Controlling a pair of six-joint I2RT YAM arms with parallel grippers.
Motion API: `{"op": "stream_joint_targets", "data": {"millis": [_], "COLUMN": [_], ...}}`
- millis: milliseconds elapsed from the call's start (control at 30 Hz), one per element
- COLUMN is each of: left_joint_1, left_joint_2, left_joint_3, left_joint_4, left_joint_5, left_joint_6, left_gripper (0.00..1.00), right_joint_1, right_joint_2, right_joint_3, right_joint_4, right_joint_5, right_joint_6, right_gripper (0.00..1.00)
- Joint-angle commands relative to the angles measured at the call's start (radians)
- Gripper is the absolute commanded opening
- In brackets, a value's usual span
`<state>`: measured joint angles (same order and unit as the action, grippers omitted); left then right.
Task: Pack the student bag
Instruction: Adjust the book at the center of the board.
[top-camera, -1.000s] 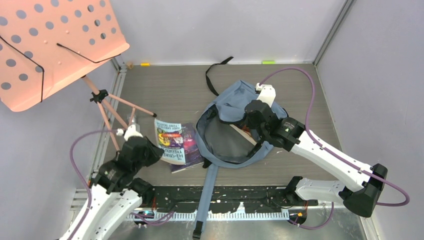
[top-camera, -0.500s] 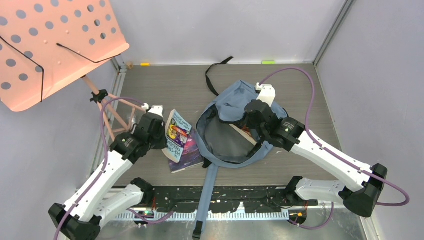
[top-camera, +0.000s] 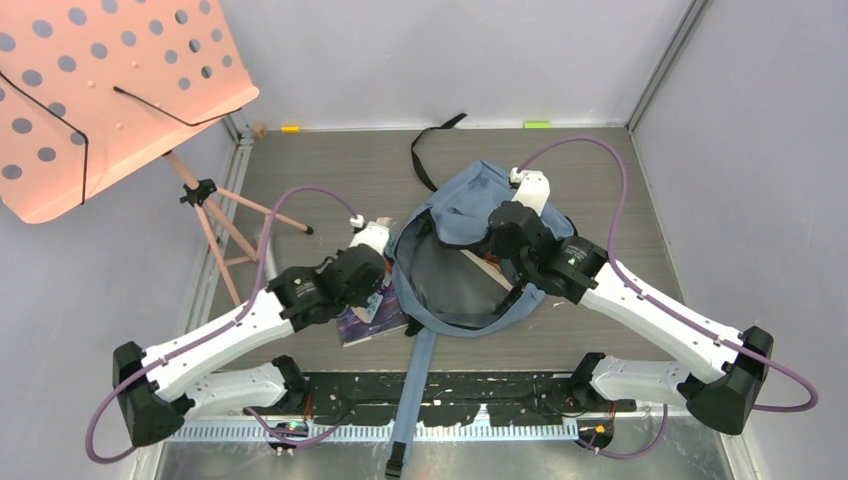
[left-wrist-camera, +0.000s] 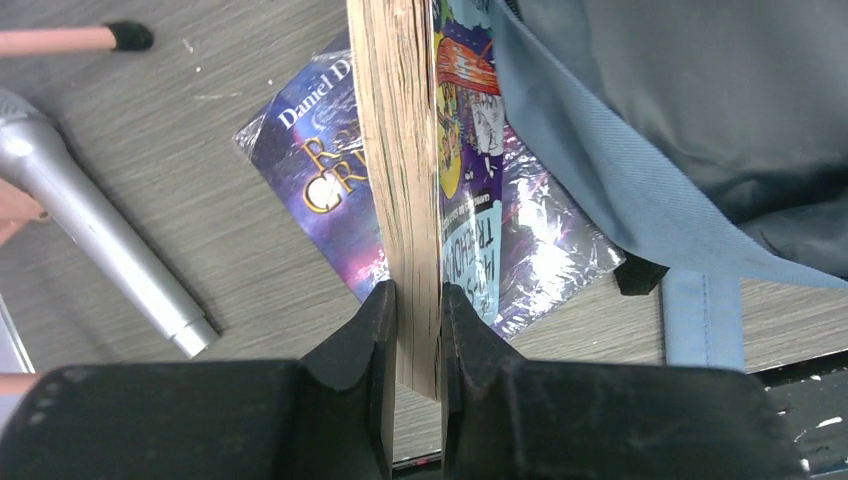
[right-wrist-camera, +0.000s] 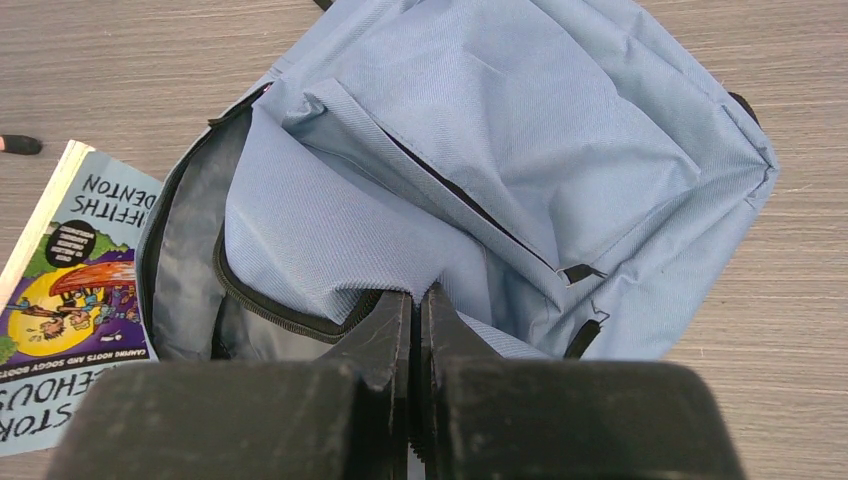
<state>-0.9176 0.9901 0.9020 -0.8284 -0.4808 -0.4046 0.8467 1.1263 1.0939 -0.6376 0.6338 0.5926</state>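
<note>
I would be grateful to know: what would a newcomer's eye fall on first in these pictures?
The grey-blue student bag lies mid-table with its mouth gaping, and the right tool is pinched on its rim. Just left of it, the left tool clamps a colourful paperback on edge above a purple book lying flat. A pink perforated music stand looms at the far left.

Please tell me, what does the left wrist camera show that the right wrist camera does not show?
Only left wrist: a silver microphone, a purple book lying flat, and the left pincer gripping the colourful book, seen edge-on. Only right wrist: the right pincer pinching the student bag at its rim, and the bag's front pocket zipper. Both: the colourful book and the bag.
</note>
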Motion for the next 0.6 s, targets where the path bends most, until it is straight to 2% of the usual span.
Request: {"op": "stream_joint_targets", "data": {"millis": [0,133,367,467,567], "left_joint_1": [-0.105,-0.178,-0.184,-0.184,-0.184], "left_joint_2": [0.044,0.086,0.103,0.077,0.065], "left_joint_3": [0.054,0.048,-0.023,-0.073,-0.072], "left_joint_4": [0.095,0.133,0.197,0.247,0.222], "left_joint_5": [-0.083,-0.069,0.002,-0.002,-0.048], "left_joint_6": [-0.027,-0.079,-0.207,-0.251,-0.283], "left_gripper": [0.0,0.0,0.01,0.08,0.19], "right_joint_1": [-0.006,-0.006,-0.006,-0.006,-0.006], "right_joint_2": [-0.014,-0.019,-0.027,-0.029,-0.033], "right_joint_3": [-0.002,-0.005,-0.007,-0.008,-0.009], "right_joint_4": [0.063,0.064,0.063,0.064,0.064], "right_joint_5": [0.035,0.034,0.03,0.026,0.019], "right_joint_6": [-0.001,-0.002,0.0,0.003,0.007], "right_gripper": [0.0,0.01,0.0,0.01,0.01]}}
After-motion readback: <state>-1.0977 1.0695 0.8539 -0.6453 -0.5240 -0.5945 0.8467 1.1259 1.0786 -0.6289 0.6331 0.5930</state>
